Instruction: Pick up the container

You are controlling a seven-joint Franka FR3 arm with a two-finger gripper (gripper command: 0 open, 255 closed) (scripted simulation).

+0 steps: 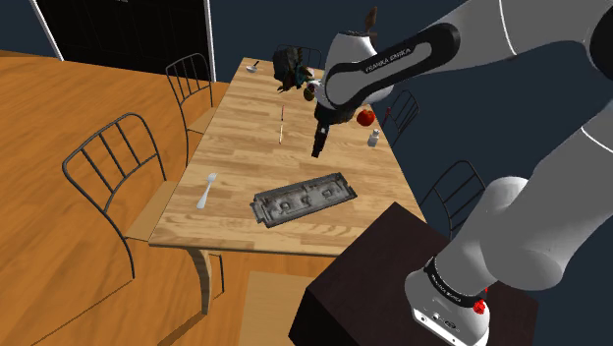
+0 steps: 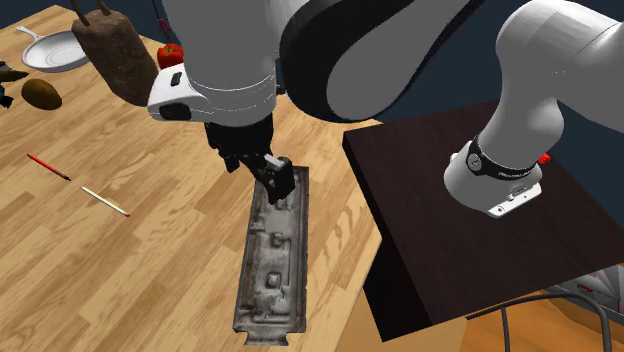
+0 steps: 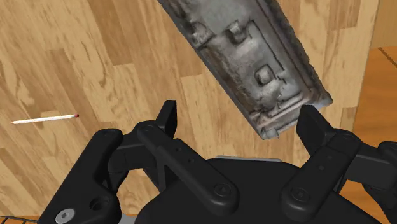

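The container is a long, shallow grey metal tray [image 1: 303,198] with raised shapes inside, lying flat on the wooden table [image 1: 246,147] near its front edge. My black gripper [image 1: 317,147] hangs above the table just beyond one short end of the tray [image 2: 272,260]. Its fingers stand open with nothing held. In the wrist view the tray [image 3: 254,57] runs slantwise away from the gripper [image 3: 240,113]. Its near corner lies close to one fingertip [image 3: 312,121], and bare wood shows by the other.
A fork [image 1: 206,190], a thin stick [image 1: 283,126], a red apple [image 1: 365,116] and a small shaker [image 1: 374,139] lie on the table. Wire chairs [image 1: 108,162] stand along its side. A white pan [image 2: 55,50] and a brown block [image 2: 110,50] sit at the far end. The dark stand [image 2: 470,220] is beside the tray.
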